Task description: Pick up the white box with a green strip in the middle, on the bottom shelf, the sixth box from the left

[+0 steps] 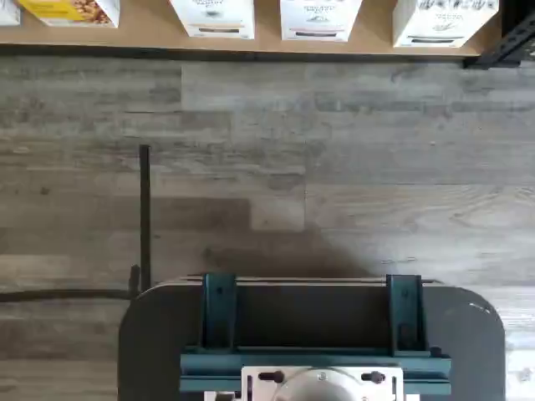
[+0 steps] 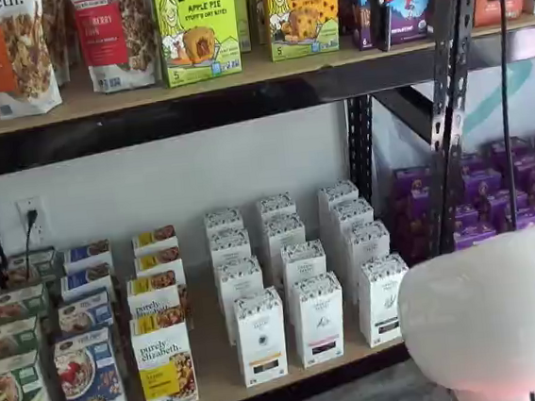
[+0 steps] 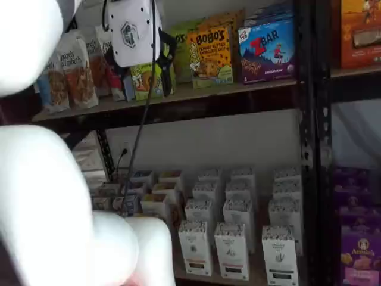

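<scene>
The white box (image 2: 383, 298) stands at the front of the rightmost row of white cartons on the bottom shelf (image 2: 219, 381). It has a speckled top, a small emblem and a dark strip. It also shows in a shelf view (image 3: 280, 255) and in the wrist view (image 1: 443, 21), by the black upright. My gripper (image 3: 162, 62) hangs high, level with the upper shelf and far above the box. Its white body and black fingers show in both shelf views (image 2: 373, 1). The fingers are open. Nothing shows in them.
Two more rows of like white cartons (image 2: 261, 336) stand left of it, then yellow "purely elizabeth" boxes (image 2: 165, 362). Purple boxes (image 2: 522, 185) fill the bay beyond the black upright (image 2: 448, 107). Blurred white arm parts (image 2: 497, 316) block the foreground. The wrist view shows grey plank floor (image 1: 267, 167).
</scene>
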